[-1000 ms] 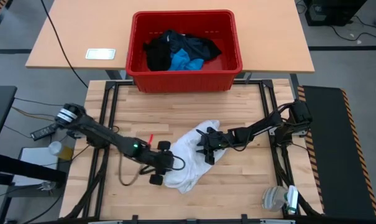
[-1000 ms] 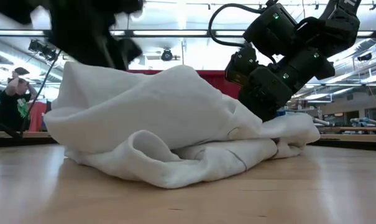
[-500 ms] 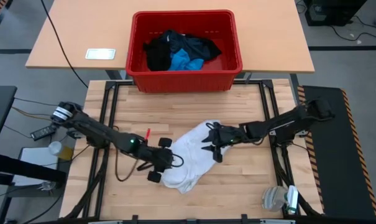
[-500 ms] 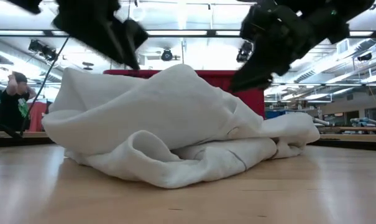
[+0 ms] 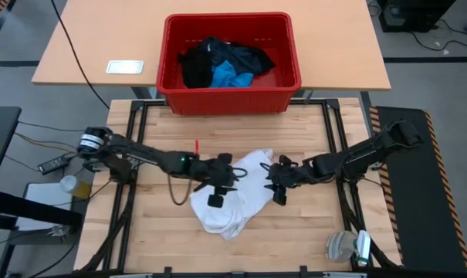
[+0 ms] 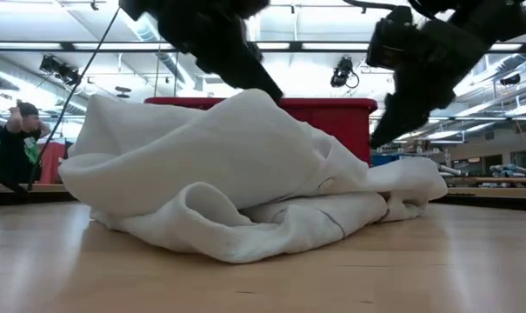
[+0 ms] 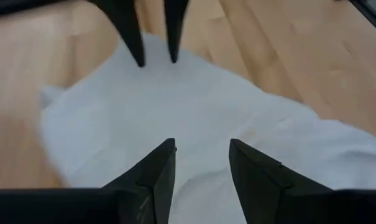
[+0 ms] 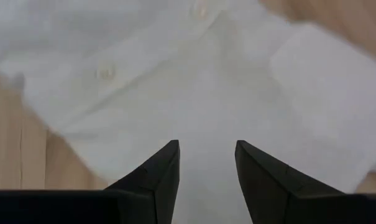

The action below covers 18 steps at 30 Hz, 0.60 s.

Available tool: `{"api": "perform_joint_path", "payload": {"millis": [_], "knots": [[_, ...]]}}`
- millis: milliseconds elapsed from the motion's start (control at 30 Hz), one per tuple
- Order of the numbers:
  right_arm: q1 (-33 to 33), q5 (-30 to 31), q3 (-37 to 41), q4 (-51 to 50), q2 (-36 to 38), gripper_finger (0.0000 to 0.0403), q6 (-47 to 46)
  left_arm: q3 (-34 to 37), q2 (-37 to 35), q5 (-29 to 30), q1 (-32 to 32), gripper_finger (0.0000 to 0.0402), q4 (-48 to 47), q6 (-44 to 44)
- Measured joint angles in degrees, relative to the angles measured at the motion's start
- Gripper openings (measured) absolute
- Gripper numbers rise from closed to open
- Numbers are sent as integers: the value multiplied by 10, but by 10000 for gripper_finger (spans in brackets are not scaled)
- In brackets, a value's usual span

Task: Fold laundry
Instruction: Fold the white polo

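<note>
The white shirt (image 5: 237, 197) lies crumpled in the middle of the wooden table, its bunched folds (image 6: 245, 200) resting on the wood. My left gripper (image 5: 230, 179) hovers open over the shirt's left part, with shirt and bare wood showing beyond its fingers. My right gripper (image 5: 274, 182) hangs open at the shirt's right edge, above its buttoned part (image 8: 150, 56). Black garments (image 5: 196, 68) and a bright blue piece (image 5: 229, 76) lie in the red crate (image 5: 171, 85) beyond the table's far edge.
The red crate stands on a second table past the far edge, with a white card (image 5: 124, 66) to its left. A cable loop (image 5: 175, 191) hangs from my left arm. Bare wood (image 5: 295, 232) lies near the front edge. A person (image 6: 6, 143) stands far behind.
My left gripper has swung from the shirt's near left side toward the table's right and far edge, rising a little, and now hangs over the shirt. My right gripper has risen off the shirt and drawn back toward the right edge. The shirt keeps its shape.
</note>
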<state>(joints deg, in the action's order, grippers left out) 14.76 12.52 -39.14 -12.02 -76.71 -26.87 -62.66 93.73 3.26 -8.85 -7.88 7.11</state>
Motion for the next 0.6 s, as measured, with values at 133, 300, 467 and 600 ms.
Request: {"api": "perform_joint_path", "payload": {"millis": [133, 300, 467, 600], "knots": [[14, 2, 17, -10, 2, 164, -10, -39, 57, -29, 22, 153, -6, 27], [38, 23, 36, 0, 5, 164, -36, -86, 124, -36, 51, 153, -58, 37], [66, 55, 54, 11, 5, 164, -56, -90, 159, -39, 67, 153, -168, -17], [79, 80, 65, 27, 6, 164, -66, -90, 150, -34, 72, 148, -238, -67]]}}
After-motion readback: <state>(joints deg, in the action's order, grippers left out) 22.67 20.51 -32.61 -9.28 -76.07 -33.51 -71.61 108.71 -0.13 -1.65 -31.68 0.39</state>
